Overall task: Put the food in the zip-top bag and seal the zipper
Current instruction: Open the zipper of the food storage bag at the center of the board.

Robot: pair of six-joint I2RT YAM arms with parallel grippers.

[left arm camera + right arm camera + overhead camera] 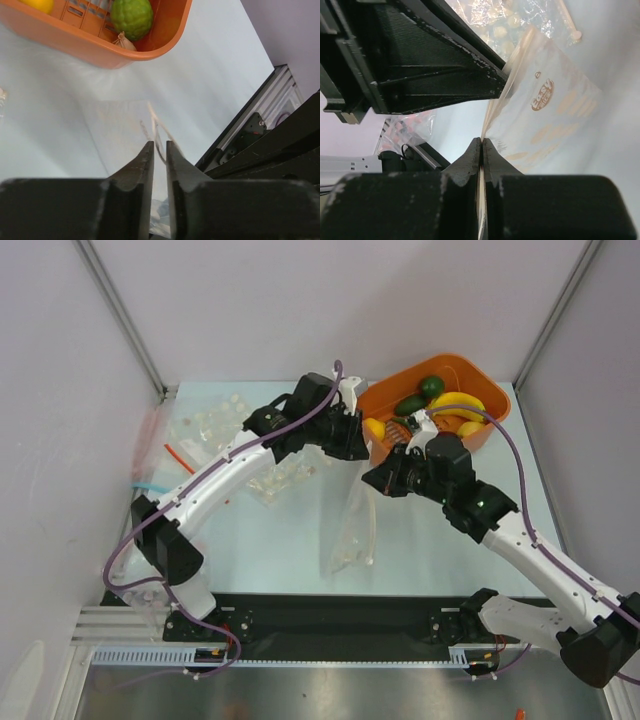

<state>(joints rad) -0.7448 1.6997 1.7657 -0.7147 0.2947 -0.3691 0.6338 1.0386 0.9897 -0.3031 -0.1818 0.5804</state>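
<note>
Left hand (160, 146) closing on clear zip-top bag (350, 530) top edge, right hand (482, 142) clamped on it, food (455, 400) in orange basket (100, 55) beside

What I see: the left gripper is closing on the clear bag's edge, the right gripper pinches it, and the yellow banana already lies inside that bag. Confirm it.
Wrong in one respect. The yellow banana is not inside the clear bag; it lies in the orange basket, as the top external view shows. The rest stands: the left gripper is closing on that bag's edge and the right gripper pinches it.
</note>
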